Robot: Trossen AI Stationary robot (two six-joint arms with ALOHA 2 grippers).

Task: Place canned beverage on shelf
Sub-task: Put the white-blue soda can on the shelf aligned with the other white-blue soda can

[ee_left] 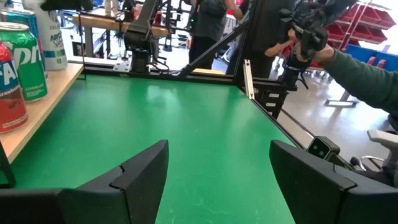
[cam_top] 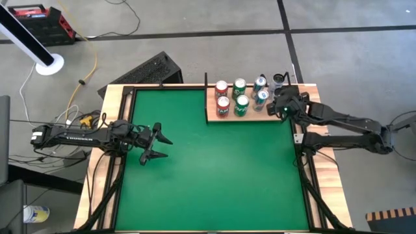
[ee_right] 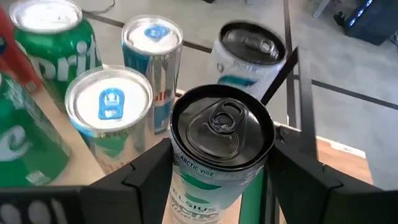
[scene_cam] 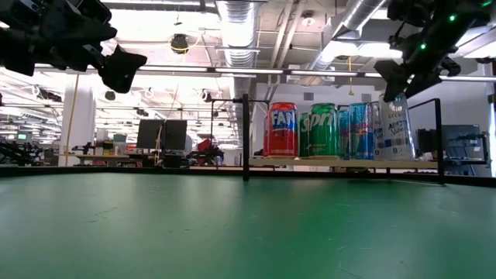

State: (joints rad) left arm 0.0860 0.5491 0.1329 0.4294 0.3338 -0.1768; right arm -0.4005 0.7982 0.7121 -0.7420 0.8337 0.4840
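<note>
my right gripper (ee_right: 217, 171) is closing its two dark fingers around a white, black-topped aluminium can (ee_right: 219, 149) with teal lettering, holding it upright at the right end of the small light-wood plank shelf (cam_top: 212, 117) with thin black metal edging. i cannot tell whether the can's base is touching the plank or hanging just above it, so i am judging the placing as nearly finished, with only the release and the withdrawal left.

already standing on the shelf, in close rows: two red cans (cam_top: 222, 97), two green cans (cam_top: 240, 96), two slim silver-blue cans (cam_top: 260, 90) and a further white, dark-topped can (cam_top: 279, 80) at the far right corner. all are smooth, glossy metal cylinders with flat lids and pull tabs; the held one is nearly touching its silver-blue neighbour.

my left gripper (cam_top: 156, 143) is waiting, its fingers spread and empty, above the left part of the matte green table mat (cam_top: 214, 175), well apart from the shelf. the mat is looking soft and felt-like, framed by pale wooden strips.
</note>
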